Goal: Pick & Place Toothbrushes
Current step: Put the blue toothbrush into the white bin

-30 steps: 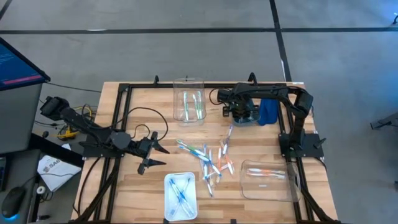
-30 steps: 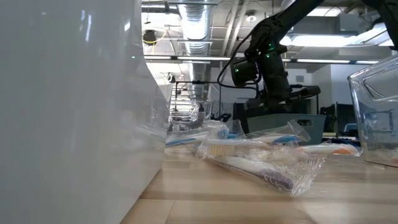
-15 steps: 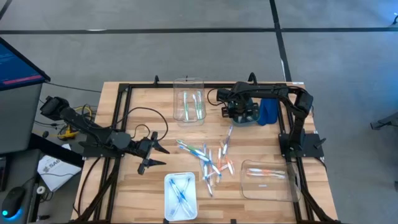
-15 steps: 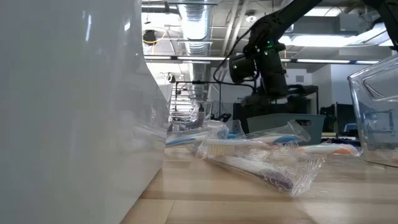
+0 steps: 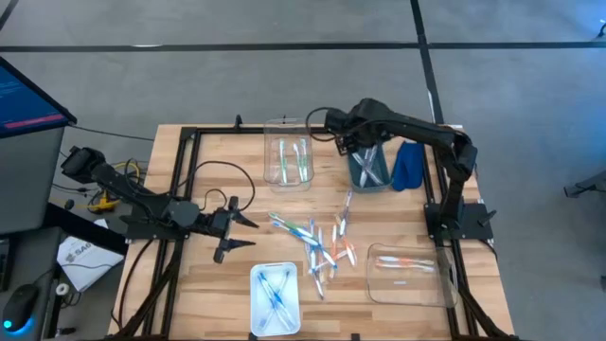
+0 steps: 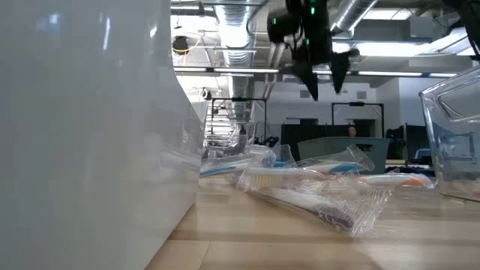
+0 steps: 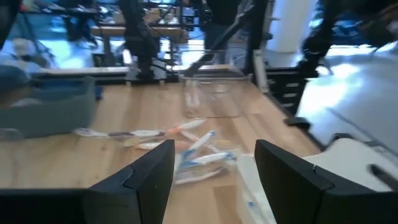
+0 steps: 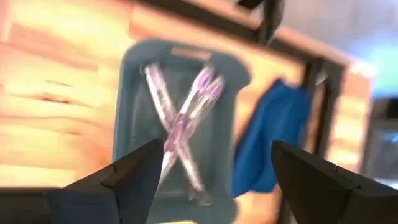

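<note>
My right jaws (image 5: 352, 140), wide and empty, hang over the grey bin (image 5: 368, 171). The loose toothbrushes (image 5: 320, 244) lie at six o'clock on the table (image 5: 218, 279), long axes mixed. My left jaws (image 5: 239, 233), wide too, sit nearer, at their nine o'clock.

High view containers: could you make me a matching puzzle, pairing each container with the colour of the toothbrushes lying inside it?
Column one:
1. tall clear tub
2. white tray
3. low clear box
4. grey-blue bin

Column two:
a. orange-pink
b. purplish, a crossed trio
c. green
d. blue

Pairs: 1-c, 2-d, 3-a, 4-b.
</note>
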